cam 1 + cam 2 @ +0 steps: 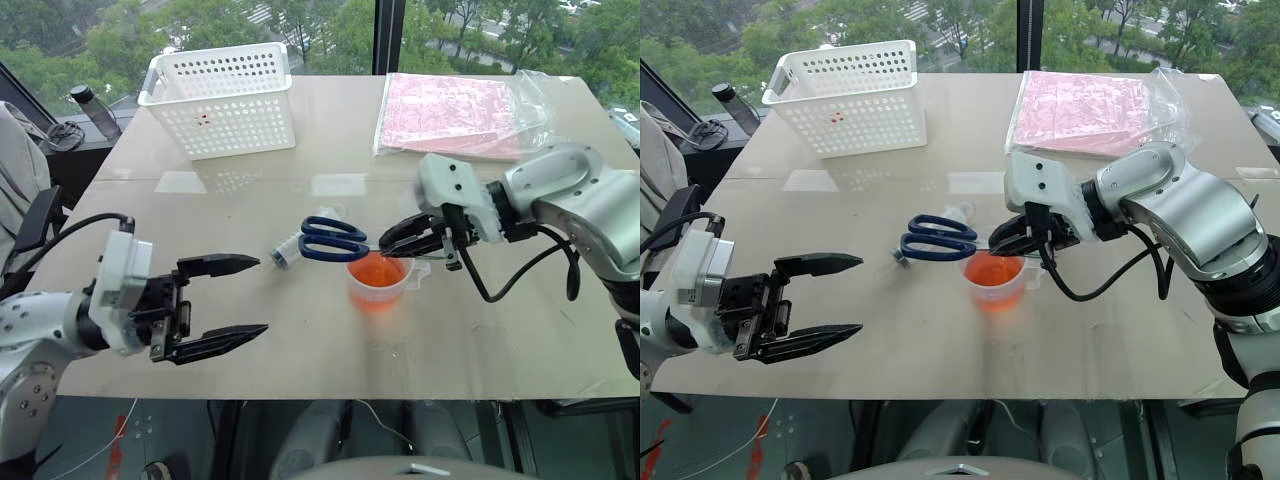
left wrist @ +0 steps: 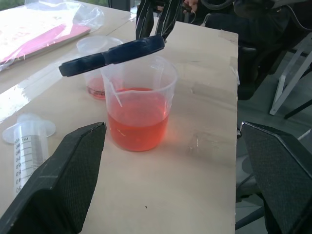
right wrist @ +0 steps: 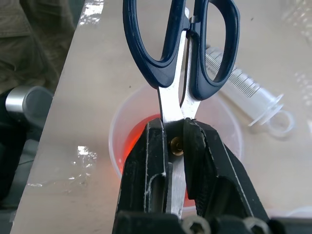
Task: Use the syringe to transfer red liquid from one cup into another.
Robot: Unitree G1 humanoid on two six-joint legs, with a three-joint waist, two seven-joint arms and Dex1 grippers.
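Observation:
The syringe [image 1: 288,250] lies flat on the table, with nothing holding it, just left of the blue-handled scissors [image 1: 330,240]. My right gripper [image 1: 380,245] is shut on the scissors' blades [image 3: 176,112] and holds them just above the larger cup [image 1: 378,285], handles pointing left. That cup holds red liquid [image 2: 139,122] to about mid height. The smaller cup [image 2: 100,63] stands right behind it, on the side away from my left gripper, with a little red liquid at its bottom. My left gripper [image 1: 262,295] hangs open and empty at the front left, pointing at the cups.
A white perforated basket [image 1: 222,100] stands at the back left. A clear bag of pink sheets [image 1: 455,112] lies at the back right. A dark bottle [image 1: 95,110] stands off the table's left edge. Bare tabletop [image 1: 300,370] runs along the front edge.

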